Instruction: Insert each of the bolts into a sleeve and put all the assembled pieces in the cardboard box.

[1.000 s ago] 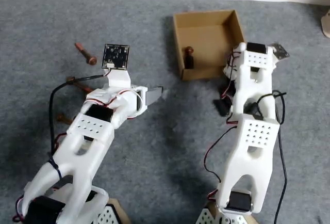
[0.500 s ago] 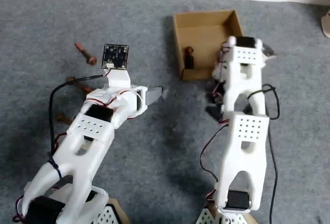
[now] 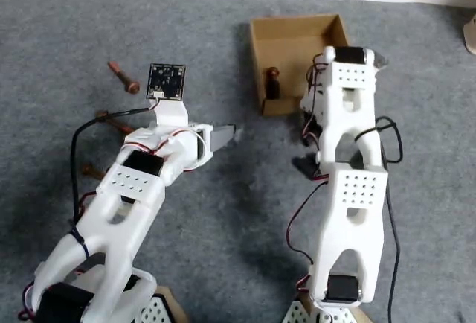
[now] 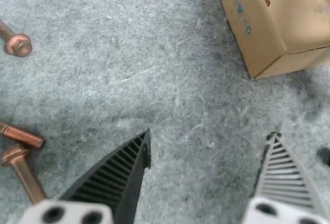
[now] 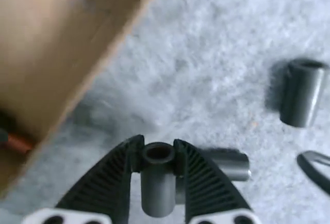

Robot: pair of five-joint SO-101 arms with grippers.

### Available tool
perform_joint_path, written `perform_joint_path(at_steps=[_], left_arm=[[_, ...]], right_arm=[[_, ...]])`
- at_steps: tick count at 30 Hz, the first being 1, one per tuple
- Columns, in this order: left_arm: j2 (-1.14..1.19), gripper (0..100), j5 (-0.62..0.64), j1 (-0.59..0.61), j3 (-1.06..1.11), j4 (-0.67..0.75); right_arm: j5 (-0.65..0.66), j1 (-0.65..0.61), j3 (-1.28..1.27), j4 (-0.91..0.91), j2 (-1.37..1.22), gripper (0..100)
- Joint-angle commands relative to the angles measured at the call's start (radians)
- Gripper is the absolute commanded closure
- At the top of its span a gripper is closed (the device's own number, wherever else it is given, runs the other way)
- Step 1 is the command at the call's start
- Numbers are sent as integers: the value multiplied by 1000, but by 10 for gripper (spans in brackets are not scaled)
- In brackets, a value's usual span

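Note:
My right gripper (image 5: pixel 157 149) is shut on an upright dark sleeve (image 5: pixel 157 180), held just beside the wall of the cardboard box (image 5: pixel 62 43). Two more dark sleeves (image 5: pixel 301 92) (image 5: pixel 227 163) rest on the carpet close by. In the high view the box (image 3: pixel 336 31) holds one bolt-and-sleeve piece (image 3: pixel 273 82), and the right arm's wrist hangs over the box's right front corner. My left gripper (image 4: pixel 210 133) is open and holds nothing, low over bare carpet left of the box (image 4: pixel 273 22). Loose copper bolts (image 3: pixel 123 77) (image 3: pixel 111 118) (image 3: pixel 93 168) lie at the left.
Grey carpet covers the table, with open room between the two arms. In the left wrist view, bolts (image 4: pixel 15 41) (image 4: pixel 20 136) (image 4: pixel 20 167) lie beside my left gripper's dark finger. A pale object (image 3: pixel 470 33) sits at the far right edge.
The right arm has swung left toward the box, carrying the sleeve. The left arm has not moved.

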State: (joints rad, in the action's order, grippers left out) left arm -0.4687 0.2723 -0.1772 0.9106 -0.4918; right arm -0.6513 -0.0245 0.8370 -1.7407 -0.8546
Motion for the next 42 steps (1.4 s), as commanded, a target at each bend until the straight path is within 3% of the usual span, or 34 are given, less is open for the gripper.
perform_joint_path(at_steps=[1, 7, 18, 28, 35, 42], left_arm=[[-5, 681, 20, -7, -12, 17], [-5, 681, 20, -7, -12, 17], [-5, 681, 18, -8, -12, 17], [-5, 681, 18, -10, -12, 17], [-5, 681, 18, -12, -12, 17], [-5, 681, 18, -13, -12, 17]], right_arm=[[14, -27, -71, -19, 85, 995], [14, -8, -99, 30, 59, 995], [15, 125, -99, 354, -24, 995], [20, 122, -97, 351, -27, 986], [14, 117, -97, 294, 10, 827], [14, 111, -101, 291, 18, 820]])
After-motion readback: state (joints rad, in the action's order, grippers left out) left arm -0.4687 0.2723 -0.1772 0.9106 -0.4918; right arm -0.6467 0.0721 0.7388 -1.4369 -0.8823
